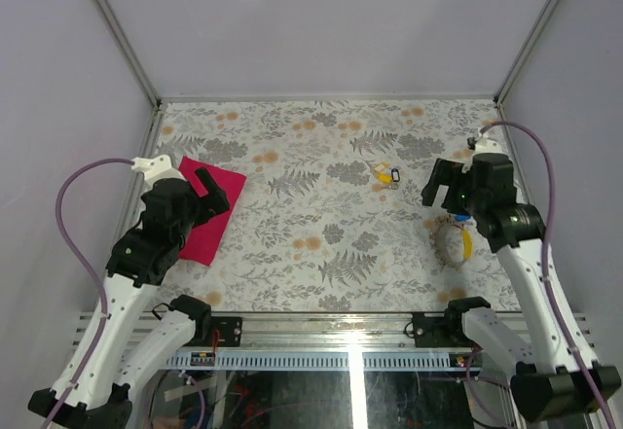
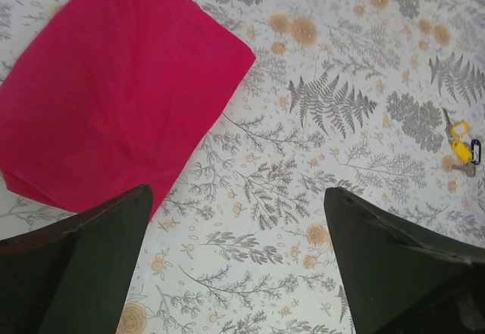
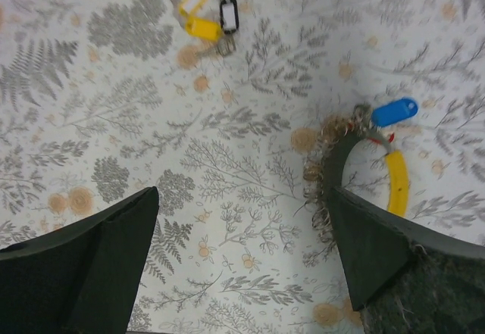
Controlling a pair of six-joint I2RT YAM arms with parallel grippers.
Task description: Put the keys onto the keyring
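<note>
Left pincer point(image 2: 236, 194) agape near one red cloth point(image 2: 114, 84); right pincer point(image 3: 242, 194) agape beside one ring point(image 3: 317, 171), one key point(image 3: 395, 111) (blue); three keys point(image 3: 206, 22) farther off.

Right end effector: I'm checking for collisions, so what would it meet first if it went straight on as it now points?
The right end effector would probably meet bare table first; it may also graze the keyring, depth unclear.
</note>
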